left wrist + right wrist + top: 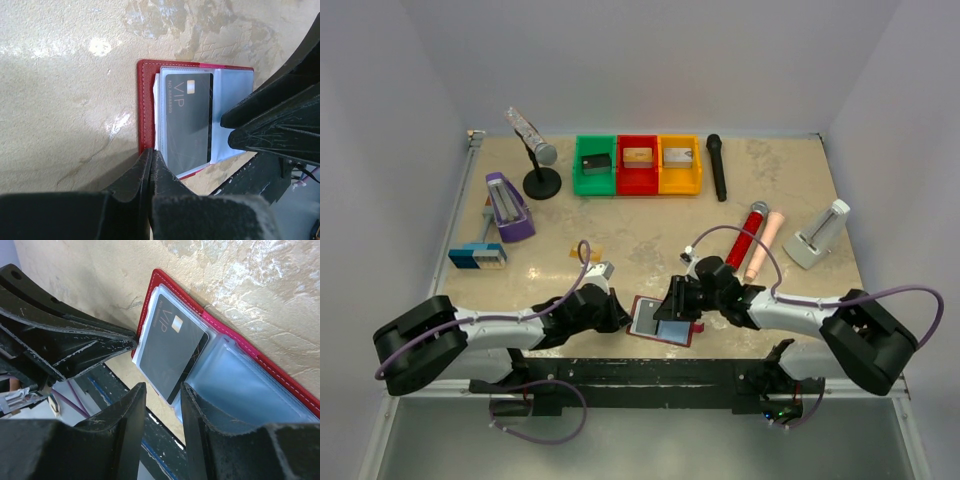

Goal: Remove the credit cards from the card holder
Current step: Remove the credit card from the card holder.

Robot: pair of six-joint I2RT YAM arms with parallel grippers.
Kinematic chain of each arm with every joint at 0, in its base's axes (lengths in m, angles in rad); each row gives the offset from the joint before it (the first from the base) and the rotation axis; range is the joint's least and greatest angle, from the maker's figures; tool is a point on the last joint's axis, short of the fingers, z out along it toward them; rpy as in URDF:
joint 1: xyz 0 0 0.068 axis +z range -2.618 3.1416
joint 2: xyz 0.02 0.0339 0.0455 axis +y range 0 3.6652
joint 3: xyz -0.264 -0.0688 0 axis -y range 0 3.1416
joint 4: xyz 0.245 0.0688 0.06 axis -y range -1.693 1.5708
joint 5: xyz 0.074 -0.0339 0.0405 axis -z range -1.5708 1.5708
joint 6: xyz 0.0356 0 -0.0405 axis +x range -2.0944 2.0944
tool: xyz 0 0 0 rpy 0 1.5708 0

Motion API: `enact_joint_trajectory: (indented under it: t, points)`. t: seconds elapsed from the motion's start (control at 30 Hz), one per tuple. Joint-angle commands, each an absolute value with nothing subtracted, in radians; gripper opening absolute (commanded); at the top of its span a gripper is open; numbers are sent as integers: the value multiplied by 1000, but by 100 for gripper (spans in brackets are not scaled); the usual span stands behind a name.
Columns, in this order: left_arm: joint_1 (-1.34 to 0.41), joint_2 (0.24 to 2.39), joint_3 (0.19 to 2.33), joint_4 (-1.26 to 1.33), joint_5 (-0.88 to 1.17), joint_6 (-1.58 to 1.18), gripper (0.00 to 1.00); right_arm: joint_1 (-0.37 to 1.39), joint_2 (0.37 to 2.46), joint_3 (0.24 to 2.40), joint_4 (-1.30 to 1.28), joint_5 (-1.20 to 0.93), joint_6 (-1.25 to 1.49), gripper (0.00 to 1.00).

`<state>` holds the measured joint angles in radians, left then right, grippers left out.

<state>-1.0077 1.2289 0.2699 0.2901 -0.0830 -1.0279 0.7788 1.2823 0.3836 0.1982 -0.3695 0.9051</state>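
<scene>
One black credit card [190, 120] is straddled by half-open, empty right fingers [125, 430] while the card holder [145, 110], at the counter's [640, 225] 6 o'clock, is seemingly pinned steady by shut left fingers [140, 185].

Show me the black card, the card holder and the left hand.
black card [187, 120], left wrist view, middle of its face.
card holder [145, 105], left wrist view, red outer edge.
left hand [151, 157], left wrist view, between fingertips.

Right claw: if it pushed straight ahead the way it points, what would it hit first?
Probably the near edge of the black card lying in the open card holder, though depth is unclear.
</scene>
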Motion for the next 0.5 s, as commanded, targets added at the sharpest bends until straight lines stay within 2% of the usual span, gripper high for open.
enact_joint_trajectory:
  t: [0.0,0.47]
  points:
    - [-1002,1241,302,311,-95,-1003,0,778,1307,394,256,-399,917,38]
    - [-1002,1250,287,319,-75,-1014,0,779,1356,383,278,-405,919,38]
